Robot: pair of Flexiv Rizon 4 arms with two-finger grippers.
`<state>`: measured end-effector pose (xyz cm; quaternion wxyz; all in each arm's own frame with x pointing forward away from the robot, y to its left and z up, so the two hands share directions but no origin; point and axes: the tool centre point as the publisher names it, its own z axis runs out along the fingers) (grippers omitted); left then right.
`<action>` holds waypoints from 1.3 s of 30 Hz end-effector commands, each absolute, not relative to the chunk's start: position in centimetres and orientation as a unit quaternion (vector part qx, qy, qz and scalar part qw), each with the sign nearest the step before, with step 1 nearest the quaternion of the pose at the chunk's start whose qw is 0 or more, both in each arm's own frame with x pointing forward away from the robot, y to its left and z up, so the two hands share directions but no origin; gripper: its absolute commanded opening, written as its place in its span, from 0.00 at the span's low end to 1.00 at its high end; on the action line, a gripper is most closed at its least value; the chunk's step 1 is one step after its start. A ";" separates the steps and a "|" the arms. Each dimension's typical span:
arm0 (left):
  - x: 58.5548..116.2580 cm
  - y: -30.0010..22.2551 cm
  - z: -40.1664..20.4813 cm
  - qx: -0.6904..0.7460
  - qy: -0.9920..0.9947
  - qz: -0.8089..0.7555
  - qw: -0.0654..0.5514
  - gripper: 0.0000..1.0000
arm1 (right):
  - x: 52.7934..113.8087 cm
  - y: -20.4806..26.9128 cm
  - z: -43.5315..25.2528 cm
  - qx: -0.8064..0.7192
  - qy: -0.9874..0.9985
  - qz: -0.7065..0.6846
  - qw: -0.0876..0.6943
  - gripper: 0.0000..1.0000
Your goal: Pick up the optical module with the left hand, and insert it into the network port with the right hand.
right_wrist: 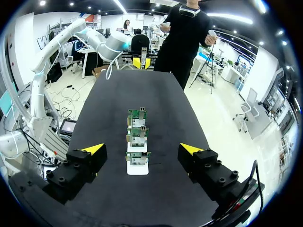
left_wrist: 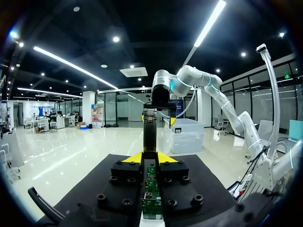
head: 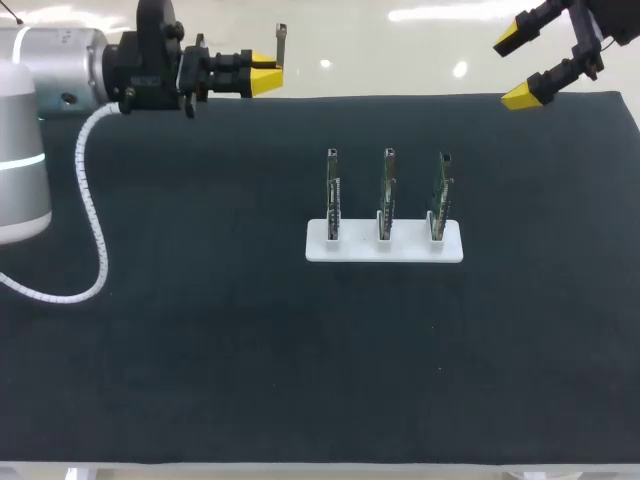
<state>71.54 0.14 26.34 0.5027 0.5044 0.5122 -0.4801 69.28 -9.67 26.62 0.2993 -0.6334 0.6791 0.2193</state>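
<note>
My left gripper hangs over the table's far left edge, shut on the optical module, a thin grey bar that sticks out past its yellow tips. In the left wrist view the module runs straight ahead from between the fingers of the gripper. Three upright green boards with network ports stand in a white holder at mid-table. My right gripper is open above the far right corner. In the right wrist view that gripper is empty, with the boards lined up ahead of it.
A black mat covers the table. The left arm's white coiled cable hangs over the mat's left side. Far ahead in the right wrist view, my left arm is at the opposite end of the table.
</note>
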 end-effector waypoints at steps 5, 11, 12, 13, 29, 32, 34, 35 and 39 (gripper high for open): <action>71.6 0.1 26.3 0.505 0.512 -0.480 0.502 0.00 | 69.3 -9.7 26.6 -0.633 0.679 0.220 0.300 1.00; 71.6 0.1 26.3 0.505 0.512 -0.480 0.502 0.00 | 69.3 -9.7 26.6 -0.633 0.679 0.220 0.300 1.00; 71.6 0.1 26.3 0.505 0.512 -0.480 0.502 0.00 | 69.3 -9.7 26.6 -0.633 0.679 0.220 0.300 1.00; 71.6 0.1 26.3 0.505 0.512 -0.480 0.502 0.00 | 69.3 -9.7 26.6 -0.633 0.679 0.220 0.300 1.00; 71.6 0.1 26.3 0.505 0.512 -0.480 0.502 0.00 | 68.1 -1.6 27.8 -0.601 0.712 0.233 0.277 1.00; 71.6 0.1 26.3 0.505 0.512 -0.480 0.502 0.00 | 68.2 0.3 28.2 -0.607 0.708 0.239 0.270 1.00; 71.6 0.1 26.3 0.505 0.512 -0.480 0.502 0.00 | 68.4 1.6 28.5 -0.617 0.697 0.252 0.265 1.00; 71.6 0.1 26.3 0.505 0.512 -0.480 0.502 0.00 | 68.6 2.2 28.6 -0.620 0.693 0.259 0.262 1.00; 71.6 0.1 26.3 0.505 0.512 -0.480 0.502 0.00 | 68.7 4.3 29.1 -0.617 0.694 0.263 0.260 1.00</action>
